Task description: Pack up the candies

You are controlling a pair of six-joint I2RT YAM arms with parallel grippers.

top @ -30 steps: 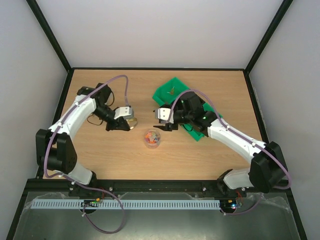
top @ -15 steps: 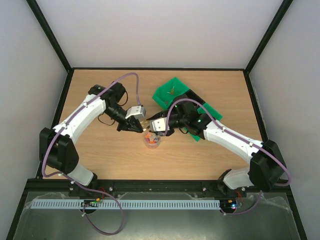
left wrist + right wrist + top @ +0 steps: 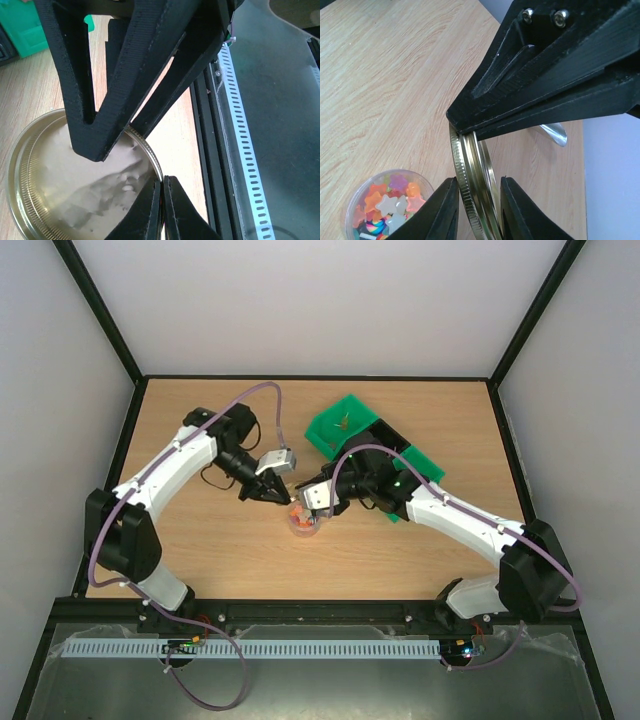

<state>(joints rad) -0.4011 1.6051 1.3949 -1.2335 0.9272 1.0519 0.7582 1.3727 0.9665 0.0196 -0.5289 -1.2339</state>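
Between the black fingers of the right gripper [image 3: 477, 215] stands a gold lid [image 3: 472, 180] with a finely ribbed rim. Its inside is pale whitish where the equally black left gripper [image 3: 162, 210] pinches it. Just left of the right fingers the candies [image 3: 385, 202] are orange, pink, purple, white and yellow-green, the table [image 3: 395, 75] beneath is light wood with streaky brown grain, and a bin [image 3: 22, 30] beyond the left gripper is bright green.
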